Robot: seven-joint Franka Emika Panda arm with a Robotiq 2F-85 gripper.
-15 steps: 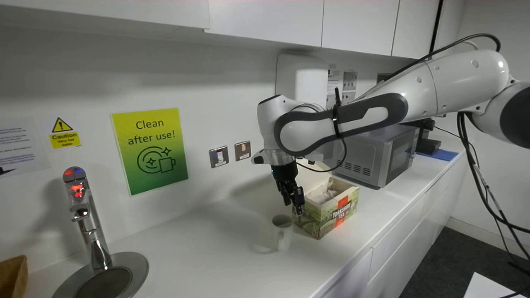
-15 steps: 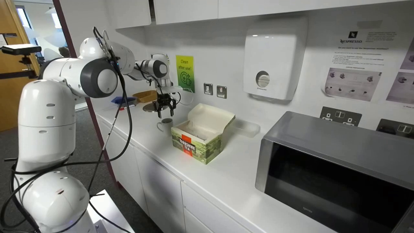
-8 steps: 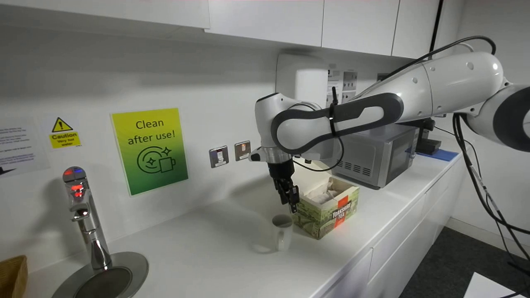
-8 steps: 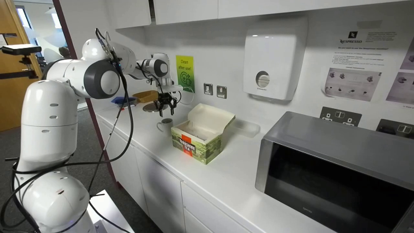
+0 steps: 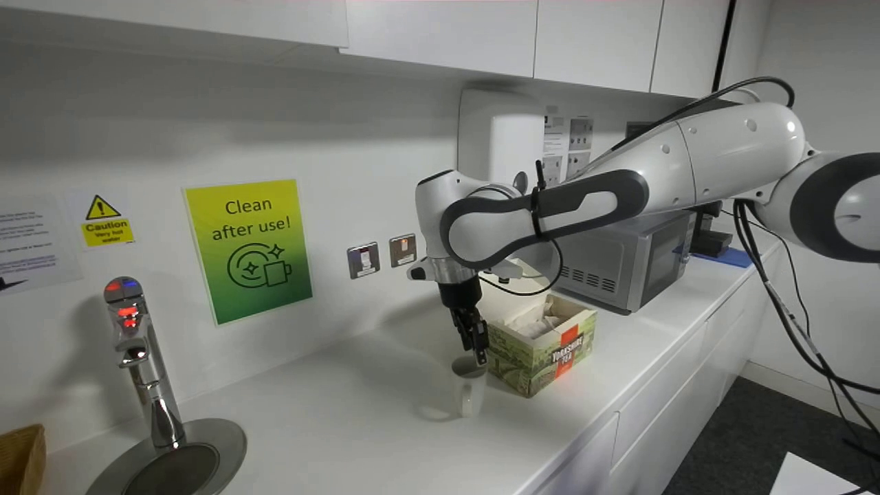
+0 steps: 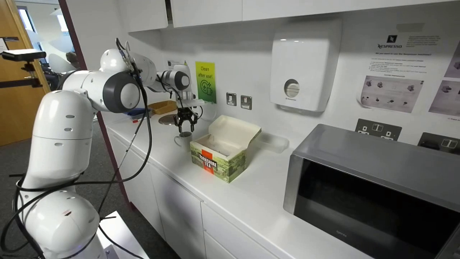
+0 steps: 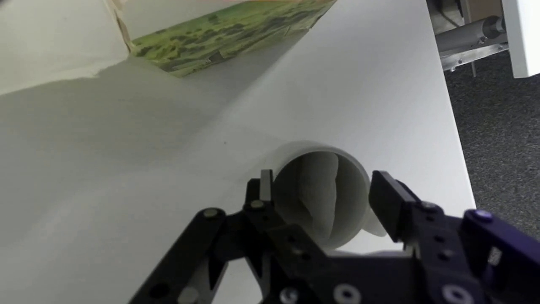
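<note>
A white mug [image 5: 470, 399] stands upright on the counter and also shows in an exterior view [image 6: 185, 144]. In the wrist view the mug [image 7: 353, 190] is seen from above, with a pale, flat thing [image 7: 322, 190] inside, perhaps a tea bag. My gripper [image 7: 320, 182] is open and points down, its fingertips either side of the mug's rim as seen from above. In both exterior views the gripper [image 5: 474, 349] [image 6: 186, 128] is right at or just above the rim. I cannot tell whether it touches. The handle [image 7: 374, 226] is partly hidden by a finger.
An open Yorkshire Tea box [image 5: 577, 347] [image 6: 235, 169] stands close beside the mug, its lid up. A microwave [image 6: 359, 201] and a clear plastic tray [image 6: 275, 142] are on the counter. A tap [image 5: 148, 371] and sink [image 5: 230, 440] lie to one side. Cupboards [image 5: 440, 34] hang overhead.
The gripper has come down a little over the mug. The upper arm has shifted and lowered with it. The mug and box have not moved.
</note>
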